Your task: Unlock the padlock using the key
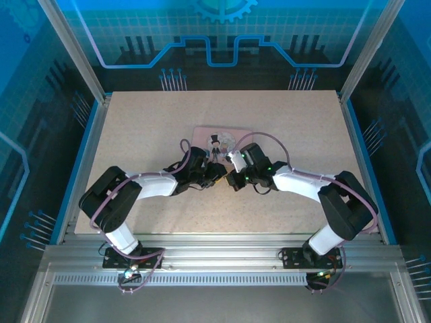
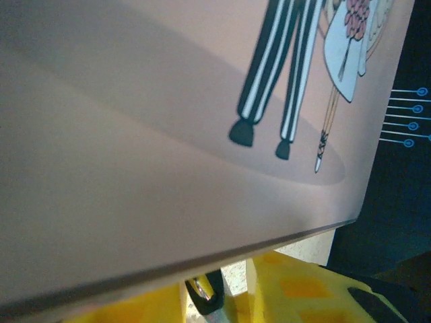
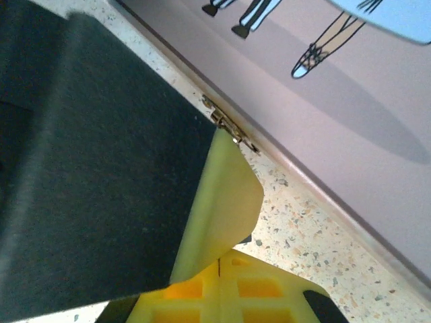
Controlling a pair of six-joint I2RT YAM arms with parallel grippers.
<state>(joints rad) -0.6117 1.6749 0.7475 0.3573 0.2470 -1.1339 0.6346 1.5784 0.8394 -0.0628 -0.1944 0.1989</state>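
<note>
My two grippers meet at the middle of the table, just in front of a pink picture mat. In the left wrist view my left gripper has its yellow fingers close on either side of a black loop with shiny metal inside, which looks like part of the padlock; the mat's edge hides the rest. In the right wrist view my right gripper is pressed shut, and a small metal piece shows at the mat's edge, well away from its tip. From above, the left gripper and right gripper almost touch.
The pink mat carries a cartoon of a striped-trousered figure and a bride. Speckled tabletop lies in front of it. A metal frame and blue panels ring the table.
</note>
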